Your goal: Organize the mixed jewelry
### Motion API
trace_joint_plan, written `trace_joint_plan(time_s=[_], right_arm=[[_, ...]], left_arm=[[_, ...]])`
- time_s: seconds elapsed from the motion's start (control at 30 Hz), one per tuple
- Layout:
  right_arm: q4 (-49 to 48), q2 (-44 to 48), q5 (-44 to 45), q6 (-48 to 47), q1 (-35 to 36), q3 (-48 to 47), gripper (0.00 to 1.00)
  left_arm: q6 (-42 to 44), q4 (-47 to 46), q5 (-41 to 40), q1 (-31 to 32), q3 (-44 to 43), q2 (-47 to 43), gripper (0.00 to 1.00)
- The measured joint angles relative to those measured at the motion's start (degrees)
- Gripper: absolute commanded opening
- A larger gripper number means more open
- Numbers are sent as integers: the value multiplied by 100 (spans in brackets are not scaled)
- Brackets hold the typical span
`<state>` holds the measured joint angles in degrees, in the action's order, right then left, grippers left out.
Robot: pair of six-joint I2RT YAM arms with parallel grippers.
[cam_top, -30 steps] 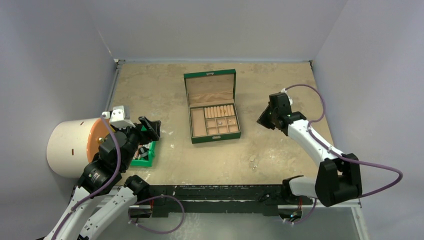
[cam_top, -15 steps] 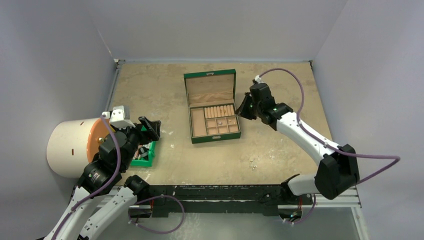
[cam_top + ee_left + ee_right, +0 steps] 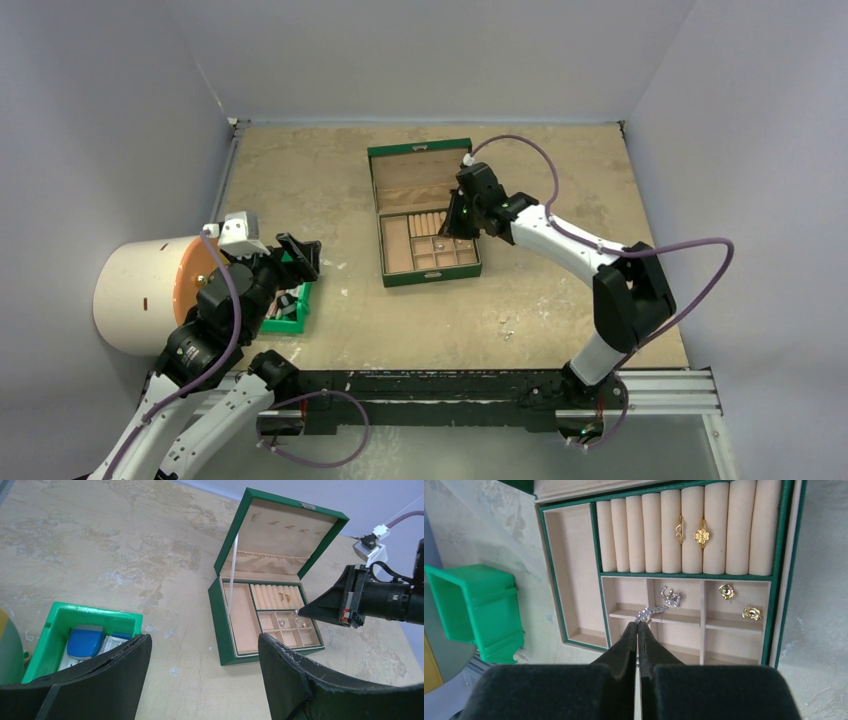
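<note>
The green jewelry box (image 3: 430, 277) lies open mid-table. Two gold rings (image 3: 679, 530) (image 3: 701, 536) sit between its tan rolls, two gold studs (image 3: 726, 591) (image 3: 751, 612) lie in a right compartment, and a silver piece (image 3: 671, 597) lies in the middle one. My right gripper (image 3: 637, 625) hovers over the small compartments, shut on a short silver chain (image 3: 650, 613) that sticks out from its tips. From the left wrist view the same gripper (image 3: 302, 612) points at the box (image 3: 220, 645). My left gripper (image 3: 205, 642) is open and empty, left of the box.
A small green plastic bin (image 3: 300, 305) holding dark and blue items sits under my left gripper (image 3: 295, 255). A white cylinder with an orange face (image 3: 140, 290) lies at the left edge. Walls close the table on three sides.
My right arm has swung left from the table's right side to over the box's compartments, staying shut. The left arm has not moved.
</note>
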<state>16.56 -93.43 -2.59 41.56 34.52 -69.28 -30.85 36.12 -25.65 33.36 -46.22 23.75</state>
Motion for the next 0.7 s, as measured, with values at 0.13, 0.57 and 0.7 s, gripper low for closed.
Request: trace_joint_plan(time_s=[0.13, 0.57, 0.7], right_arm=[[-9, -264, -7, 33, 61, -44, 0], [125, -560, 223, 212, 72, -63, 0], [155, -588, 321, 260, 72, -116, 0]], left_arm=[[-2, 0, -15, 0, 0, -2, 78], [-2, 0, -17, 0, 0, -4, 78], [-2, 0, -17, 0, 0, -4, 78]])
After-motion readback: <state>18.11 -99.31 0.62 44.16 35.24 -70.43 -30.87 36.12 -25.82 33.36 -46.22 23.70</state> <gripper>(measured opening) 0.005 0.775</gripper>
